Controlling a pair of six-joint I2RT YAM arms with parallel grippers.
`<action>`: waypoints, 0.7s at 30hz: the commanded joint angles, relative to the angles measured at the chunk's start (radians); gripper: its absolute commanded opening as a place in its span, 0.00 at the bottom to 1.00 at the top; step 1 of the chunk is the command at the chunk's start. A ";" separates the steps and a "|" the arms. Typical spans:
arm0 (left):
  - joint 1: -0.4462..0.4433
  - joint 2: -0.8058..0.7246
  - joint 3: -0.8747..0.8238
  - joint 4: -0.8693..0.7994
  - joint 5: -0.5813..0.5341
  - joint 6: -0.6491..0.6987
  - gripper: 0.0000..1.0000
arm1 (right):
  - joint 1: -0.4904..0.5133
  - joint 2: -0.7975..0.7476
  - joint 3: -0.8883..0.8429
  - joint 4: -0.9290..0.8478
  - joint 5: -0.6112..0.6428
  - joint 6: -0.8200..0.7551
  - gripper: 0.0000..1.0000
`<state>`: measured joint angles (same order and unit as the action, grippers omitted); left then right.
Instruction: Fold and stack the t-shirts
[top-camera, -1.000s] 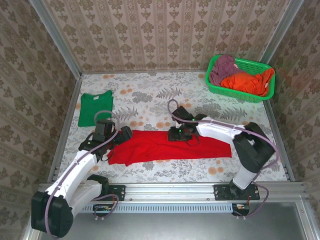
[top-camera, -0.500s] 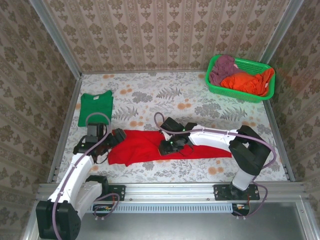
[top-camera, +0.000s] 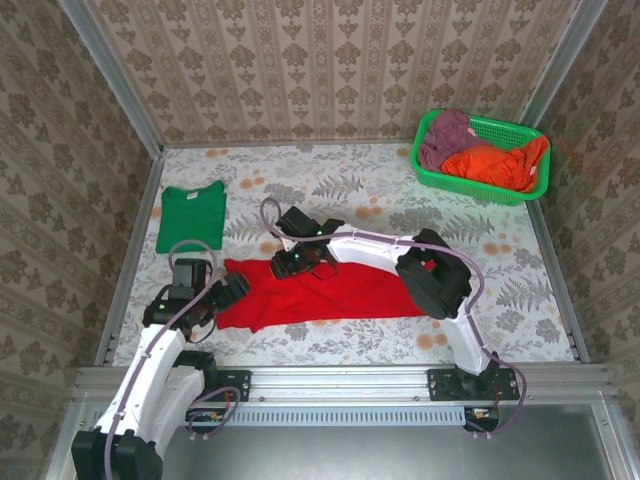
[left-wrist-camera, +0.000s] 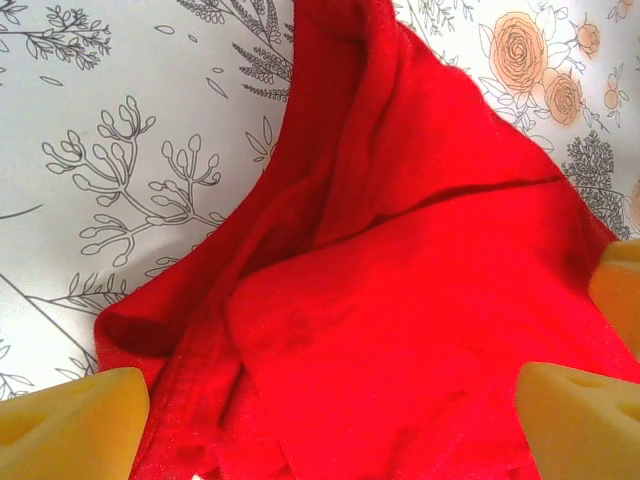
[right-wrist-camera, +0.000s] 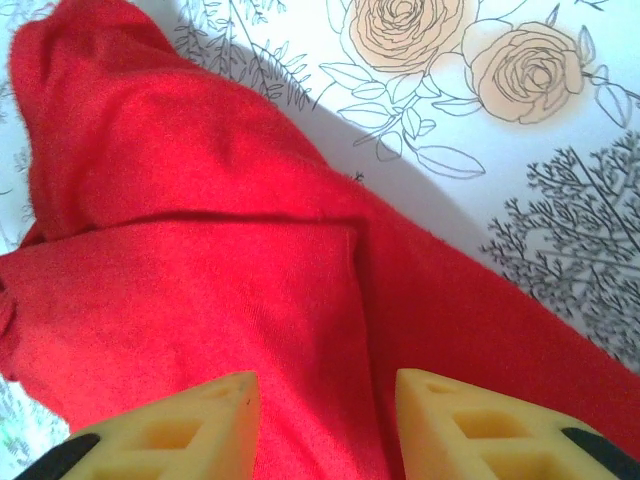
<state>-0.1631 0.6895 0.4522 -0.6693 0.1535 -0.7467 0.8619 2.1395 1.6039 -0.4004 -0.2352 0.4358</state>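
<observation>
As they lay on the tabletop (top-camera: 300, 180): green t-shirt (top-camera: 191, 217), folded, far left; left pincer (top-camera: 228, 292), released, at the left end of the red t-shirt (top-camera: 340, 295), which was spread near centre; right pincer (top-camera: 290, 263) over that shirt's far edge, part-parted, grip on cloth unclear; basket (top-camera: 470, 183), far right.

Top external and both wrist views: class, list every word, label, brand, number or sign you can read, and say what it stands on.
There is no readable text.
The red t-shirt, green t-shirt and green basket are plain.
The tablecloth and walls carry only floral patterns.
</observation>
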 joint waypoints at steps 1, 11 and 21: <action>-0.004 -0.006 -0.001 -0.021 0.004 -0.012 0.95 | -0.003 0.049 0.067 -0.046 -0.047 -0.030 0.37; -0.003 0.008 0.002 -0.007 0.009 0.000 0.94 | -0.005 0.024 0.088 -0.021 -0.071 -0.021 0.00; -0.006 0.023 -0.003 0.016 0.010 0.001 0.91 | -0.024 -0.170 -0.167 0.189 0.043 0.069 0.00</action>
<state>-0.1631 0.7082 0.4522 -0.6617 0.1543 -0.7483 0.8513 2.0472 1.4914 -0.3099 -0.2470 0.4549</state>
